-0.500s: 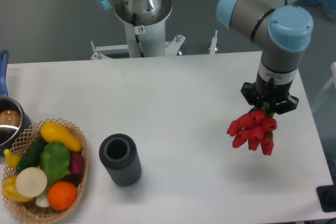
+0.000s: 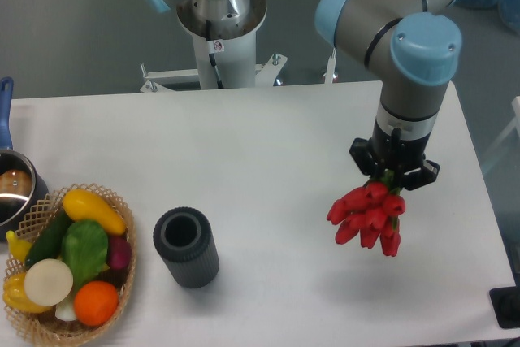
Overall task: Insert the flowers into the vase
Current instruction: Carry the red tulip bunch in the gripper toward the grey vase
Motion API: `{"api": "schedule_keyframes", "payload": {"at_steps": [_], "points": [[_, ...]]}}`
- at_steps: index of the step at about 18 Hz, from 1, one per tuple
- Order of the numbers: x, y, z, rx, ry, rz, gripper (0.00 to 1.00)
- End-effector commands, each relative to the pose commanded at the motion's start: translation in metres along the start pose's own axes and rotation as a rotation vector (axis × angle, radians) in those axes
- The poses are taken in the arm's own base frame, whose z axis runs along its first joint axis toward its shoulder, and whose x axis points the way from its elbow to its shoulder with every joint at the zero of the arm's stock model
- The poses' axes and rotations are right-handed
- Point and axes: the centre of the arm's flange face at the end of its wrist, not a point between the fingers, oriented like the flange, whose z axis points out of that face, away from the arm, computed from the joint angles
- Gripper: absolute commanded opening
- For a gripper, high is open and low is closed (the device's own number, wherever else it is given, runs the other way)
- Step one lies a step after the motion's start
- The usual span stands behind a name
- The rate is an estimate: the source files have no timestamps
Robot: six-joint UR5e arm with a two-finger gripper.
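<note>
- The gripper (image 2: 394,171), jaws clamped on the flowers (image 2: 367,215), had shifted left and slightly down in the frame since half a second earlier, carrying the bunch clear of the table (image 2: 268,144)
- The vase (image 2: 186,247) stayed upright at lower left, well apart from the bunch
- Judged: transport was under way, with most of the crossing and the insertion still ahead

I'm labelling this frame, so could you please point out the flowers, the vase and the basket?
flowers (image 2: 367,215): fixed camera, on the middle of the red bud cluster.
vase (image 2: 195,264): fixed camera, on its ribbed side.
basket (image 2: 128,270): fixed camera, on the woven right rim.
</note>
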Motion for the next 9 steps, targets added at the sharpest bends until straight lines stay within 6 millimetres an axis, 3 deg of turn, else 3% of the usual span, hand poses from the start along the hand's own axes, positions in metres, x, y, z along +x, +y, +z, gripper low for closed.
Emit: {"api": "schedule_keyframes", "payload": {"at_steps": [3, 6, 9], "points": [[0.005, -0.008, -0.003, 0.072, 0.014, 0.005, 0.00], [0.014, -0.021, -0.029, 0.233, -0.013, -0.023, 0.00], [0.033, -0.048, -0.048, 0.349, -0.073, -0.024, 0.00]]}}
